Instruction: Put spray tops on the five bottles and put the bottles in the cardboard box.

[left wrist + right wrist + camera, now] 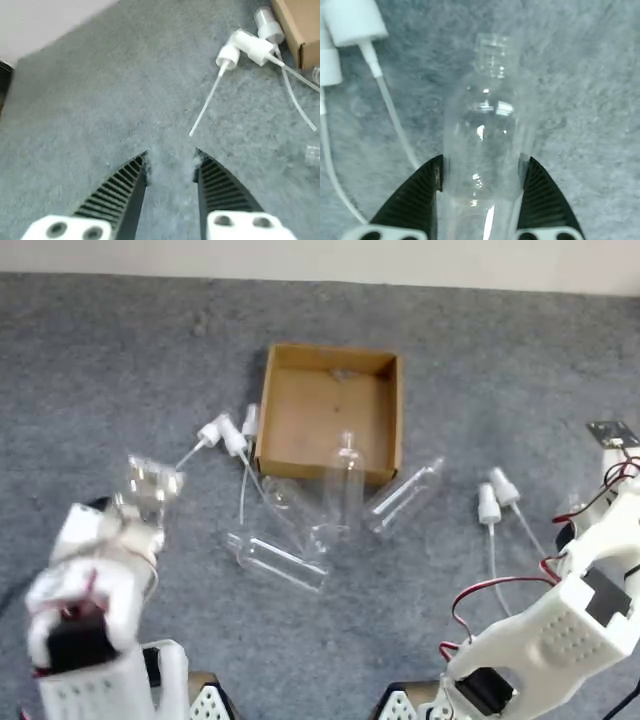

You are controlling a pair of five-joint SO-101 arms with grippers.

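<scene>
1. So, the right gripper [482, 161] is clamped round the body of a clear bottle [485, 115]. The neck is left free, I'd guess so a top can go on.
2. Two spray tops [352, 20] lie just beside it, tubes trailing over the carpet [590, 100].
3. The left gripper [171, 156] hangs over carpet with nothing between its open jaws.
4. No bottle looks to be inside the cardboard box [330, 358] yet. Loose bottles [275, 560] crowd its near side, and more tops [252, 45] lie by its corner, so that clutter's in the way.
</scene>
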